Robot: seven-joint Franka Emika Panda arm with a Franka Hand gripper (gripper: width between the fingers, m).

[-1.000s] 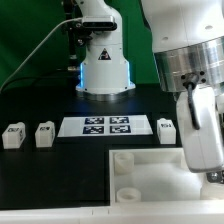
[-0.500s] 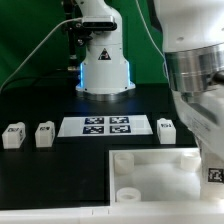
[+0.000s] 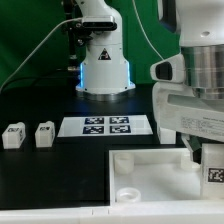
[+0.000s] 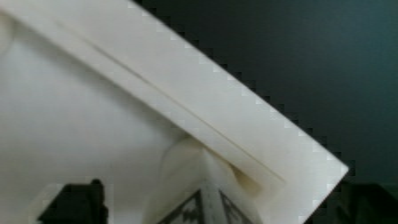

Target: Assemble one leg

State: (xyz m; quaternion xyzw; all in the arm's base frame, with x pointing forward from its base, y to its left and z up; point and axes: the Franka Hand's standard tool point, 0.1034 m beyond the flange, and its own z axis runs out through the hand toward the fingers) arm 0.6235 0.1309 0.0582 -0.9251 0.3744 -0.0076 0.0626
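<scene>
My gripper [image 3: 207, 158] hangs low at the exterior view's right, over the right end of the large white panel [image 3: 145, 172]. It is open at a small white tagged leg [image 3: 213, 172] at the panel's right edge. In the wrist view the same leg [image 4: 222, 198] sits between the jaws of my gripper [image 4: 217, 205], with a dark finger [image 4: 71, 205] beside it and the panel [image 4: 107, 110] close behind. Two more legs [image 3: 12, 135] [image 3: 43, 133] stand at the exterior view's left.
The marker board [image 3: 105, 126] lies flat behind the panel, in front of the robot base [image 3: 103, 65]. My arm's wide grey and white wrist [image 3: 195, 100] fills the right of the exterior view and hides what is behind it.
My wrist has turned and shifted a little, and now partly hides the leg that stood right of the marker board. The tagged leg at the panel's right edge has barely moved.
</scene>
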